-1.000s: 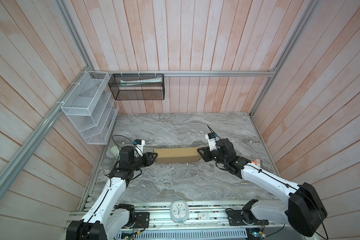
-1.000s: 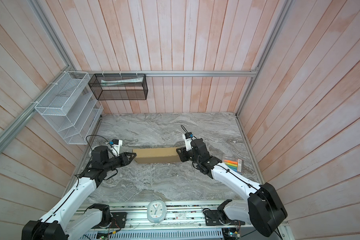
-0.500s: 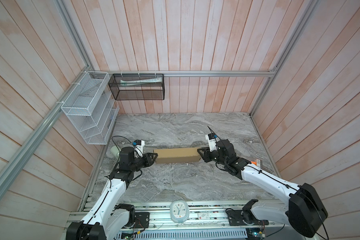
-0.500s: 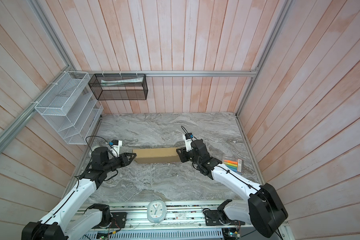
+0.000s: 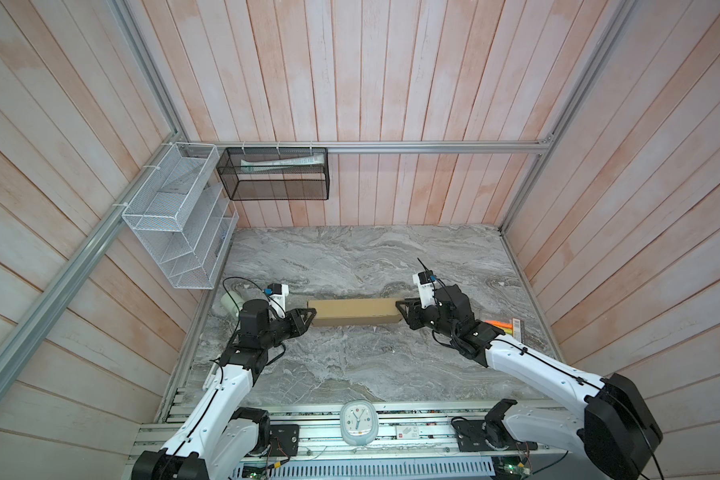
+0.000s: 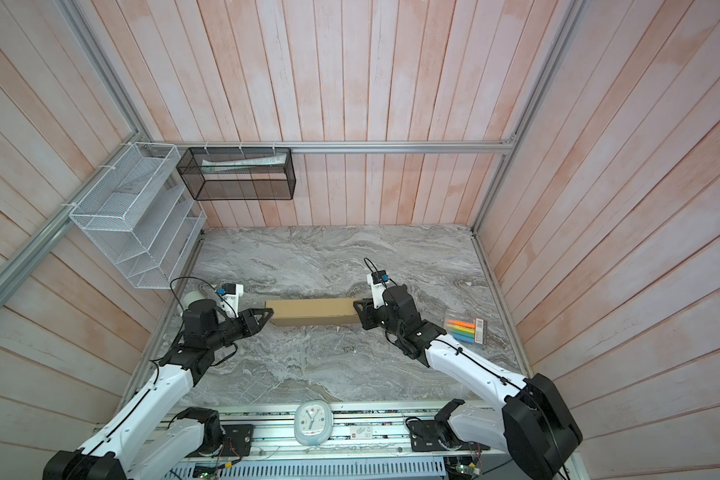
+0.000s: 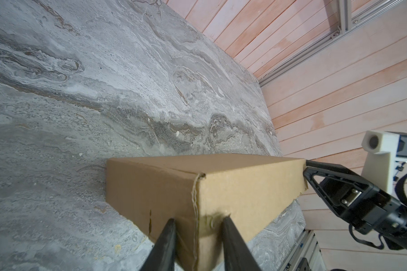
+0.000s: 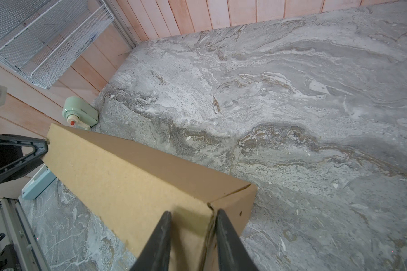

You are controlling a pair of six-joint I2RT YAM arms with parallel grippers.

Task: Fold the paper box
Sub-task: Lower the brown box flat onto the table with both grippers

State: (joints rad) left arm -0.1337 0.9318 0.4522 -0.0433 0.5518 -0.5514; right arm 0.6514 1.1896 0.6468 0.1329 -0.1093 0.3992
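The paper box, folded shut into a long brown block, lies crosswise over the grey tabletop, straight beyond the clock that sits on the front rail. Whether the box rests on the tabletop or hangs just above it cannot be told.

The left gripper meets the box's end to the left of the clock. In the left wrist view its fingers stand partly apart, astride the box's corner edge (one on each face), closed onto the cardboard.

The right gripper does the same at the end to the right of the clock. Its fingers are narrowed onto the corner of the box.

A pack of coloured markers lies farther right of the clock.
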